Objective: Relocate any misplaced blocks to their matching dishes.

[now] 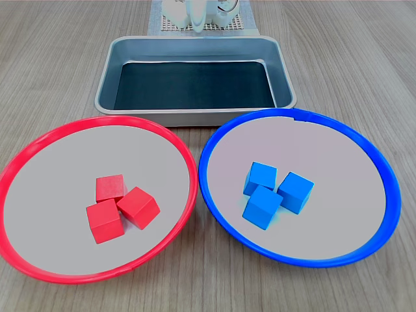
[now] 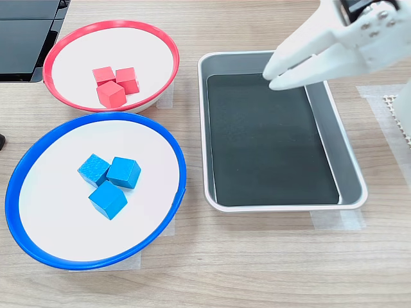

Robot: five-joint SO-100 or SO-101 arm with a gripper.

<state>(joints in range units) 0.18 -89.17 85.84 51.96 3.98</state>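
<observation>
Three red cubes (image 1: 120, 207) (image 2: 115, 83) lie clustered in the red-rimmed dish (image 1: 65, 149) (image 2: 109, 25). Three blue cubes (image 1: 276, 192) (image 2: 109, 179) lie together in the blue-rimmed dish (image 1: 325, 149) (image 2: 64, 218). No cube sits in a dish of the other colour or outside the dishes. My white gripper (image 2: 271, 79) hangs over the far end of the grey metal tray (image 2: 270, 147) in the second exterior view, its fingertips together with nothing between them. In the first exterior view only white arm parts (image 1: 195, 13) show at the top edge.
The rectangular metal tray (image 1: 195, 49) stands empty behind the dishes in the first exterior view. A white mesh mat (image 1: 162, 23) lies under the arm's base. A black device (image 2: 26, 32) sits at the second exterior view's top left.
</observation>
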